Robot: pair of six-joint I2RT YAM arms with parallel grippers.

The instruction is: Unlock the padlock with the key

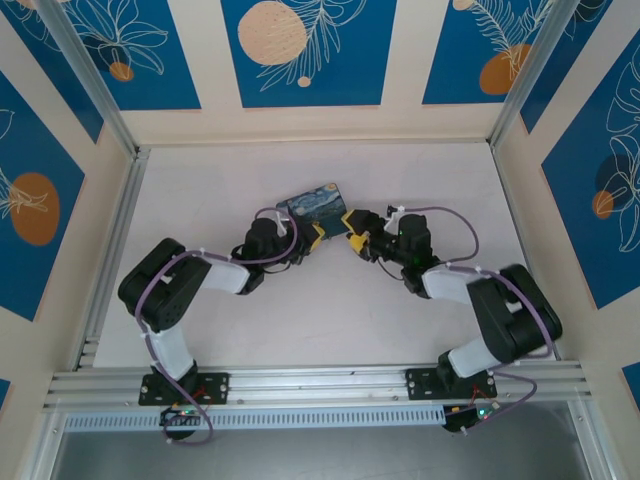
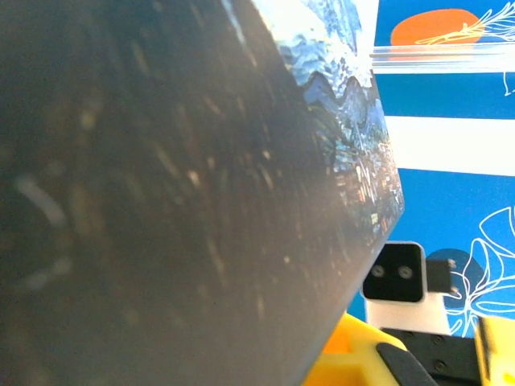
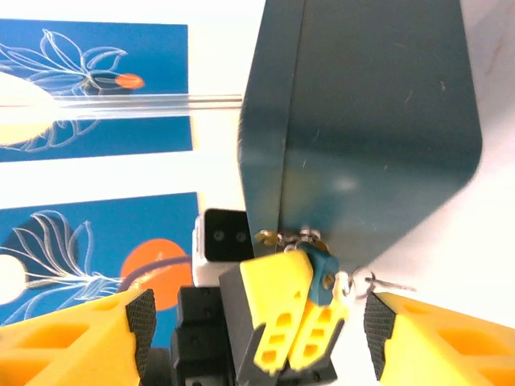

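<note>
The task looks about midway to me, and it is not finished. The painted box point(image 1: 312, 203) sits in the middle of the counter point(image 1: 330, 320) with both arms reaching in to its near edge. The padlock point(image 3: 325, 268) hangs at the box's hasp, on the lower edge of its dark side. The left pincer point(image 3: 299, 310) is clenched, and its yellow fingers appear to be grasping the padlock's small teal body. A thin grey sliver that I take for the key point(image 3: 389, 284) sticks out sideways just beside the padlock, next to a small ring. It may be seated in the lock, but I cannot tell. The right pincer point(image 1: 354, 222) stands wide open with nothing gripped, its pads on either side of the lock and apart from the key. I cannot make out whether the shackle has sprung. What seems left is turning the key and freeing the shackle.

The right wrist view gives the close detail of hasp, padlock and key. From overhead those are too small to read, but that view shows how the two arms meet at the box. The left wrist view gives mostly the box's dark flank and a strip of its painted face.
</note>
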